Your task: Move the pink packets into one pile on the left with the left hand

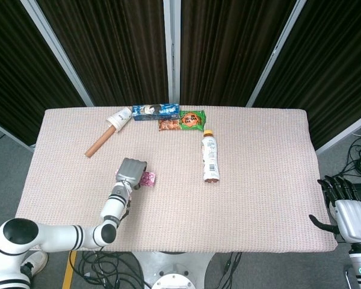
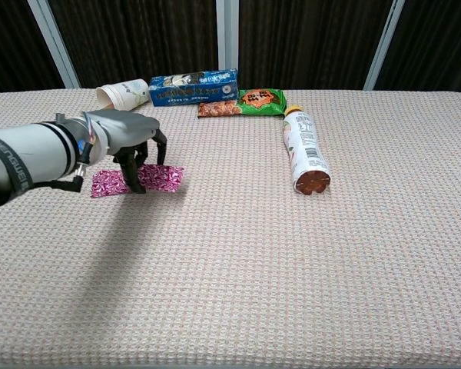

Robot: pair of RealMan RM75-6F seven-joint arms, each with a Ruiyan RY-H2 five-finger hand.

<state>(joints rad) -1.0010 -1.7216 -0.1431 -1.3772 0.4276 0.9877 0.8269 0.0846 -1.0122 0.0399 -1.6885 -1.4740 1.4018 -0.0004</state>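
Bright even overhead light, soft shadows, sharp focus, dark bkgd, no glare.
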